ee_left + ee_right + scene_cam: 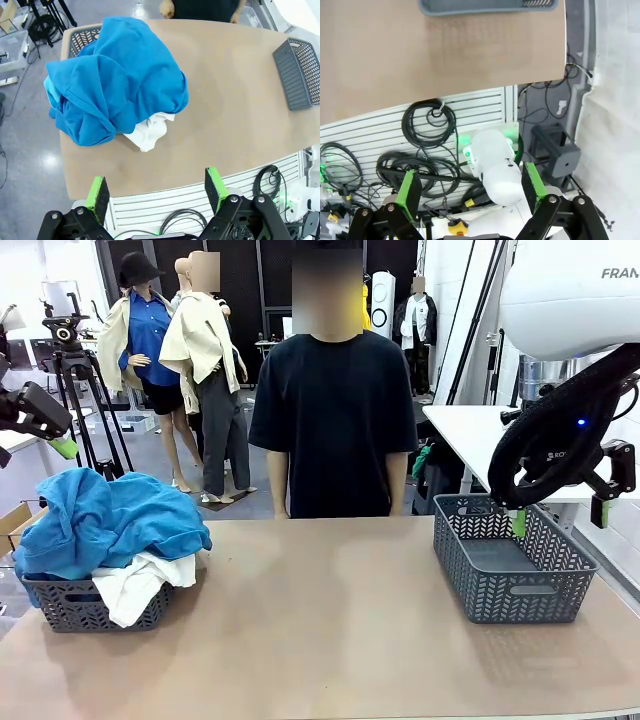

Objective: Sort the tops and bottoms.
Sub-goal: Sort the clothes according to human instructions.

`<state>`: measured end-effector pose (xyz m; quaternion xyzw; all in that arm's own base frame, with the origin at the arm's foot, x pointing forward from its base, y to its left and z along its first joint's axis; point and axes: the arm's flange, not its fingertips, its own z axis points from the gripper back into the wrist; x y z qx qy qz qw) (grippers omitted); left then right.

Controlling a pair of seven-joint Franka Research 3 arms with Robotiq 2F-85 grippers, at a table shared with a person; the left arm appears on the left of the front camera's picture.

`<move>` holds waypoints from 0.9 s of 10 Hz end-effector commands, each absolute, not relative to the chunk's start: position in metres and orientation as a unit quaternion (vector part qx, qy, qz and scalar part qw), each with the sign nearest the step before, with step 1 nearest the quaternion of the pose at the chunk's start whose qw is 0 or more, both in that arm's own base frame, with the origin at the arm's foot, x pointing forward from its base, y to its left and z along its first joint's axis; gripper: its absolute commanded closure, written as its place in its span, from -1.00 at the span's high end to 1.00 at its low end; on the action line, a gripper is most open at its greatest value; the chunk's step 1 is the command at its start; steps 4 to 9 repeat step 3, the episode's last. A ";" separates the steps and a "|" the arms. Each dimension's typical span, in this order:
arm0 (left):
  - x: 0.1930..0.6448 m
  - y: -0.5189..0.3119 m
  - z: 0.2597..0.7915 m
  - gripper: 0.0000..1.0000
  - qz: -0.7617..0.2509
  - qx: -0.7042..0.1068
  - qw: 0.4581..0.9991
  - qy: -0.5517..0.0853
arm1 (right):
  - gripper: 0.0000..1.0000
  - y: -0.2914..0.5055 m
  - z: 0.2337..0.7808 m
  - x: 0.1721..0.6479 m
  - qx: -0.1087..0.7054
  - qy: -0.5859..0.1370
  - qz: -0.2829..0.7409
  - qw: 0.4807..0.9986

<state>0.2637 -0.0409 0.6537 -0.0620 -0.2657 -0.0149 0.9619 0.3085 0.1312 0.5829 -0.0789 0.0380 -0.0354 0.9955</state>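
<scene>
Right now the sorting is not looking started. All the clothes are sitting in one heap, and the other basket is holding nothing, so every piece is waiting to be picked up and put in its place.

Going from big to small, the wide, smooth tan counter (330,640) is carrying everything. A person in a dark short-sleeved shirt (333,410) is standing at its far edge with arms hanging down.

Next, the soft, crumpled pile of blue cloth tops (117,80) is sitting on the robot's left side of the counter. The pile is puffy and full of folds. It is spilling over the dark grey plastic basket with patterned holes (90,608) under it. A paler turquoise bit is peeking out at one edge. The white cloth top (149,134) is hanging out from under the blue cloth and is touching the counter.

On the robot's right side, the second dark grey plastic basket (510,590) is standing well apart from the pile. It is box shaped with stiff walls full of little holes.

Then the left gripper (157,192) is hanging above the near edge of the counter with its green pads spread wide, grasping nothing. The right gripper (470,187) is hanging past the near edge of the counter, over cables on the floor, and its fingers are spread wide too, grasping nothing.
</scene>
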 end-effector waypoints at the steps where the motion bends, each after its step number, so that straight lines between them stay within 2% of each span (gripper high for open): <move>1: 0.265 -0.041 0.656 1.00 -0.008 -0.057 0.962 -0.265 | 1.00 0.133 0.584 0.310 -0.071 0.047 -0.031 0.996; 9: 0.265 -0.041 0.656 1.00 -0.008 -0.057 0.962 -0.265 | 1.00 0.133 0.584 0.310 -0.071 0.047 -0.031 0.996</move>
